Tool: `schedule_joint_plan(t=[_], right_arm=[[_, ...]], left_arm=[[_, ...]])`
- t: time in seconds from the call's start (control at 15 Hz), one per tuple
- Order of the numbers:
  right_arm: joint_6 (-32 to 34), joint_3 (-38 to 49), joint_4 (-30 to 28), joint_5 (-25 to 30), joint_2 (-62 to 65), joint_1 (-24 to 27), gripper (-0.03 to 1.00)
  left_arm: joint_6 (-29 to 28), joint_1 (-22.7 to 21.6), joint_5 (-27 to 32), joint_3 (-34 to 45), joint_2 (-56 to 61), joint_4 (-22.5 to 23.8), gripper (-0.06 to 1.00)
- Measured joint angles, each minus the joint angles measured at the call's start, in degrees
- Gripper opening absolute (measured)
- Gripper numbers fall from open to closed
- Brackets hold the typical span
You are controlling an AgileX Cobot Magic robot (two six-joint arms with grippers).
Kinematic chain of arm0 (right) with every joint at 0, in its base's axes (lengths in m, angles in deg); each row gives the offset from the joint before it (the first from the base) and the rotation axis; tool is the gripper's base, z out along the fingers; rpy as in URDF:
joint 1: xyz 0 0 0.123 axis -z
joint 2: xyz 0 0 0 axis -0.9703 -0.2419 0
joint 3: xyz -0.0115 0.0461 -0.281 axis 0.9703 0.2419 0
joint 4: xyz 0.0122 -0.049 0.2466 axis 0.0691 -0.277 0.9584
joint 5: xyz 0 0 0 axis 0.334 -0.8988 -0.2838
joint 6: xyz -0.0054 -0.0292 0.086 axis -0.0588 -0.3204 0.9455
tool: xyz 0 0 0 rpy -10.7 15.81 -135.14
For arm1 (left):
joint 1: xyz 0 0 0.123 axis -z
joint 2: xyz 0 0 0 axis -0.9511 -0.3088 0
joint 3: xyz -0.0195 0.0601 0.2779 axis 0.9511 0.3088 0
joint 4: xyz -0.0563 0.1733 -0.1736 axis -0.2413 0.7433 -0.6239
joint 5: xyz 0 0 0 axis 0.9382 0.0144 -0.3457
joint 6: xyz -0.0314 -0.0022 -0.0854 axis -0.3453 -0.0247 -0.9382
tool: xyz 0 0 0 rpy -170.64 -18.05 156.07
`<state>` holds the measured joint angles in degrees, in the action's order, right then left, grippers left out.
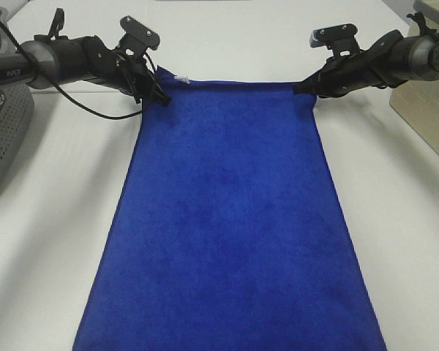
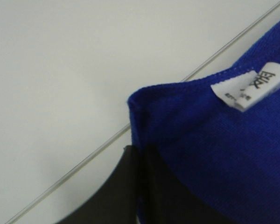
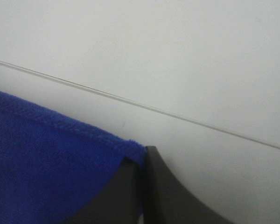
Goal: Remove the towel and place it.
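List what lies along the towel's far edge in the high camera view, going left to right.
left gripper → small white tag → towel far edge → right gripper → tan board.

white tabletop [image 1: 51, 219], grey perforated housing [image 1: 4, 139] at left

towel [image 1: 230, 219] on table [image 1: 395, 219] | L hand [image 1: 159, 96] far-left corner | R hand [image 1: 305, 88] far-right, prob.
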<state>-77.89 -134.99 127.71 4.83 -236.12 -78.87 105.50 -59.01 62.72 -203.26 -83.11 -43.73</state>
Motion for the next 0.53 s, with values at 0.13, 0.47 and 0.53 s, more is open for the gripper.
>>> schedule_joint_plan(t=[0.13,0.47,0.53], right_arm=[[0.0,-2.5,1.5,1.7,-1.3,0.0,0.02],[-6.3,-3.3,7.6,1.8,-2.5,-1.5,0.02],[-8.4,-3.3,10.0,1.6,-2.8,-1.7,0.02]], left_arm=[[0.0,0.0,-0.5,0.0,0.0,-0.2,0.0],[0.0,0.0,-1.3,0.0,0.0,-0.9,0.0],[0.0,-0.1,-1.3,0.0,0.0,-0.9,0.0]])
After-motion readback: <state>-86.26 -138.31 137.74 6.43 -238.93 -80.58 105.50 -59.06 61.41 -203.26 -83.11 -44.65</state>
